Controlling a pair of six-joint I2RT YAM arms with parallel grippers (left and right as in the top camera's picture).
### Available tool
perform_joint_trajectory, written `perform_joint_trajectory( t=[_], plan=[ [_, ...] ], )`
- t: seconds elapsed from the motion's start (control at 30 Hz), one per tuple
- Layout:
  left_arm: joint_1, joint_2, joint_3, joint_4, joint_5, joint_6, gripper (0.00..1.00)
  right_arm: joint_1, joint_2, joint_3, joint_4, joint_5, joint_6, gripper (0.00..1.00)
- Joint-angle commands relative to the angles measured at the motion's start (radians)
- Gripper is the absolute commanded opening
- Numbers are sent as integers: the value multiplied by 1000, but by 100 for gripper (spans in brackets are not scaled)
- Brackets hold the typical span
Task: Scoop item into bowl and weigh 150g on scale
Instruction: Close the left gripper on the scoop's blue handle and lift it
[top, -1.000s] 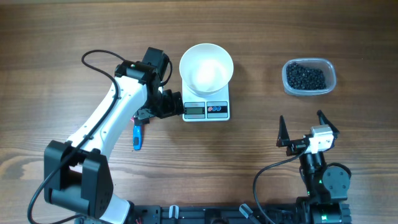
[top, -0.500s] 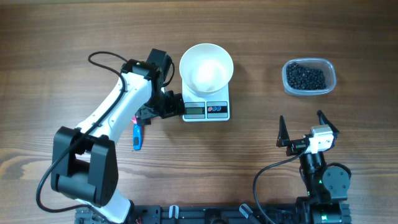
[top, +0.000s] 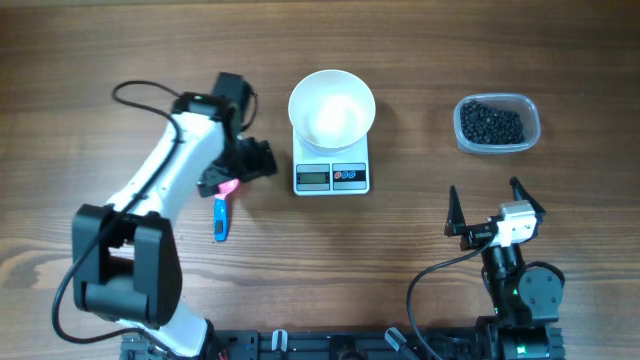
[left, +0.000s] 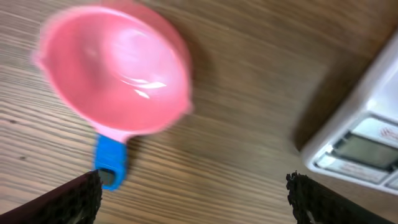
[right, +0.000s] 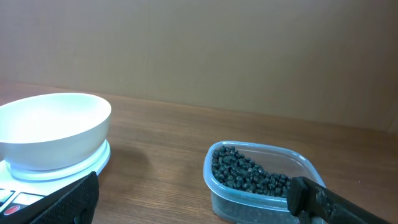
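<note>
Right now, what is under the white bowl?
The white digital kitchen scale sits under the bowl. Only its front edge with display and buttons shows; the weighing platform beneath the bowl is covered.

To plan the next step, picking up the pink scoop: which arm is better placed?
Left. The left gripper, open, hovers near the scoop; the right gripper sits far off, by the tub.

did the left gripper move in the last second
yes, the left gripper drew back leftward, opening a gap from the scale whose left edge it was beside
</note>
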Motion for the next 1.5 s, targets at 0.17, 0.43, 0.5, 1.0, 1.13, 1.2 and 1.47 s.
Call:
perform_joint_trajectory(
  t=[0.17, 0.43, 0.5, 1.0, 1.13, 1.2, 1.47],
  plan=[
    [121, 7, -7, -90, 71, 71, 100, 6, -11, -1, 2, 13, -8, 100],
    [137, -41, -7, -183, 87, 71, 100, 6, -11, -1, 2, 13, -9, 100],
    [137, -68, -7, -199, 101, 71, 100, 6, -11, -1, 2, 13, -8, 100],
    [136, -279, -268, -51, 109, 33, 100, 6, -11, -1, 2, 13, -9, 100],
    [137, -275, -299, 43, 95, 14, 100, 6, -11, -1, 2, 13, -8, 100],
    [137, -275, -301, 76, 62, 14, 100, 6, -11, -1, 2, 13, -9, 100],
    [137, -275, -305, 87, -10, 15, 100, 6, -11, -1, 2, 13, -9, 100]
  ],
)
